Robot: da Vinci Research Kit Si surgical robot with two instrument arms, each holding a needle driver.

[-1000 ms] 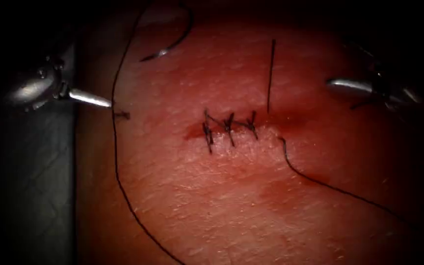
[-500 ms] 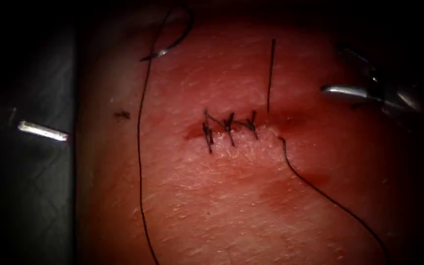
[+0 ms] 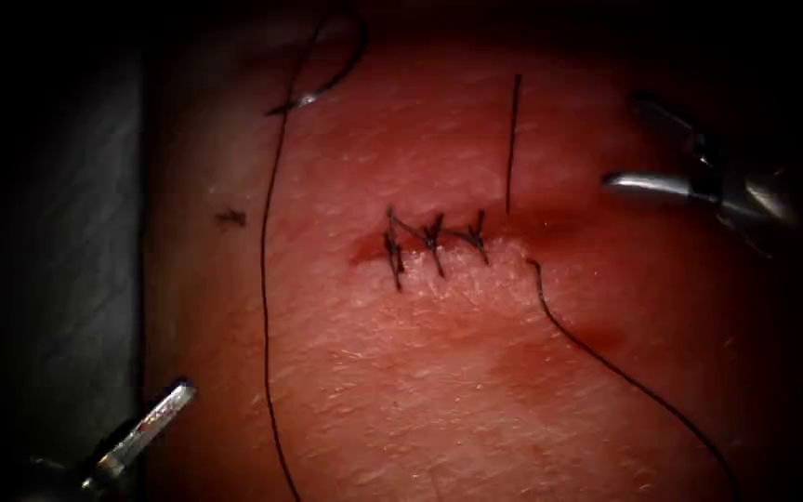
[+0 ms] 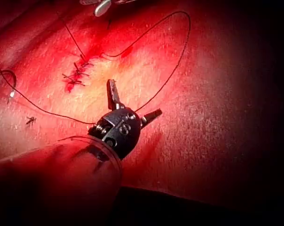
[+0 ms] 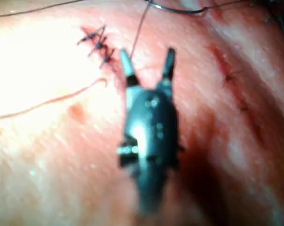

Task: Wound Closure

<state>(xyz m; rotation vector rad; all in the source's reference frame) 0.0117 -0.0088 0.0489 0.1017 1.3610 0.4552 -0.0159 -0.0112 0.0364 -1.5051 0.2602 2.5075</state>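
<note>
Nearest you, your left tool (image 3: 155, 423) sits at the tissue's left edge, well left of the cut, and its fingers (image 4: 114, 92) are spread wide with nothing between them. Just beyond it a long run of thread (image 3: 265, 279) lies loose down the tissue (image 3: 439, 372) on the left of the cut, and another strand curves away from the cut's right end. In the middle the cut (image 3: 439, 244) shows three dark stitches (image 3: 432, 244) across its left part, with red fluid (image 3: 550, 223) pooled at its right end and a straight cut end of thread (image 3: 512, 139) standing above it. Your right tool (image 3: 662, 153) hovers to the right of the cut, above the tissue, its fingers (image 5: 127, 63) parted and holding nothing. Farthest off, the needle (image 3: 327, 79) lies free on the tissue's surface to the upper left of the cut, held by neither tool.
</note>
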